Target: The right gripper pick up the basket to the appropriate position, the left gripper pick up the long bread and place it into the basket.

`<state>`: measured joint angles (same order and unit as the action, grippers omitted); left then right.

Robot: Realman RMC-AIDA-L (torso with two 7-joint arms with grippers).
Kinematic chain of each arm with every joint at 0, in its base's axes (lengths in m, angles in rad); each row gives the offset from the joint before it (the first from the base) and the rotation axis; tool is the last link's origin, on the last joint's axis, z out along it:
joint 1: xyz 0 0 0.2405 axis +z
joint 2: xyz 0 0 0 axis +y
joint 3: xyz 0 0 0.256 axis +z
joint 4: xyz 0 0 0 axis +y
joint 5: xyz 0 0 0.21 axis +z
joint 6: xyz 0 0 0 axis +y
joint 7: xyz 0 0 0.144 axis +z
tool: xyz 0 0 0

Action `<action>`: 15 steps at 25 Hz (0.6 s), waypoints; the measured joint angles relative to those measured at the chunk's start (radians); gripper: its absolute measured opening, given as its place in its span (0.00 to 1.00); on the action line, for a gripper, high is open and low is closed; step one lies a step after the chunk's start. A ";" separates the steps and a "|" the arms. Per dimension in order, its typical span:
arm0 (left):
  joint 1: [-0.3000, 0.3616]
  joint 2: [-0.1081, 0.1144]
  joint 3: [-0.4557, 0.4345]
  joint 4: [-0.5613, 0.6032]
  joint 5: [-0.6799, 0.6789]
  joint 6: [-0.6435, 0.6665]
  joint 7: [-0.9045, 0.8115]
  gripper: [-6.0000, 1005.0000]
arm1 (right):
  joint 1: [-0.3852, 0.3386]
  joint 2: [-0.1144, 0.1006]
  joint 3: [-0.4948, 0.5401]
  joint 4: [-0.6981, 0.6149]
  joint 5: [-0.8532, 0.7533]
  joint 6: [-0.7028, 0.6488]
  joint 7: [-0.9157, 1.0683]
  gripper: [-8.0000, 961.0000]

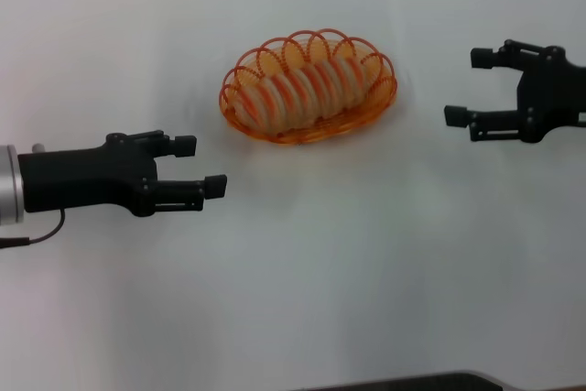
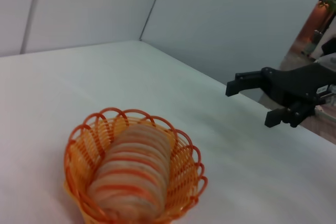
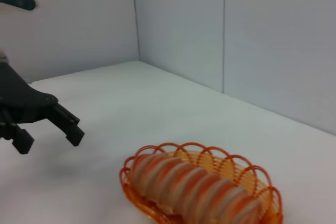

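The long bread (image 1: 307, 89) lay inside the basket (image 1: 307, 132), its long axis running left-near to right-far across the white table (image 1: 366, 272), in line with the oval of the basket. The near-left end sat low against the wire wall; the far-right end reached close to the opposite rim.

Appearance: a pale tan loaf crossed by evenly spaced orange-brown ridges, giving a segmented look. In the left wrist view the bread (image 2: 134, 174) was seen end-on and filled most of the basket (image 2: 79, 145). In the right wrist view it (image 3: 197, 190) showed side-on within the scalloped orange rim (image 3: 236, 163).

The basket stood on the table at the far centre, between the two arms, touching neither.

The left gripper (image 1: 203, 167) hovered near-left of the basket, fingers spread apart with a clear gap, holding nothing. It also showed in the right wrist view (image 3: 50, 132).

The right gripper (image 1: 467, 87) was to the right of the basket, well apart from it, fingers wide open and empty. Same seen in the left wrist view (image 2: 249, 102).
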<state>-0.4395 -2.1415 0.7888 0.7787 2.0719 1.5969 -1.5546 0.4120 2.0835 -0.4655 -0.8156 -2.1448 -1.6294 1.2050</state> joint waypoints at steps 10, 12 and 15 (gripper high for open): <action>0.019 0.005 -0.003 -0.008 0.002 0.022 0.023 0.86 | -0.016 0.000 -0.009 0.067 -0.008 0.008 -0.098 0.98; 0.026 0.005 -0.003 -0.009 0.003 0.024 0.024 0.86 | -0.017 -0.001 -0.009 0.075 -0.009 0.017 -0.109 0.98; 0.031 0.005 -0.004 -0.022 0.006 0.026 0.033 0.86 | -0.018 0.000 -0.009 0.083 -0.009 0.045 -0.115 0.98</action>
<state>-0.4083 -2.1367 0.7853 0.7562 2.0777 1.6226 -1.5218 0.3943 2.0836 -0.4748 -0.7323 -2.1538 -1.5840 1.0897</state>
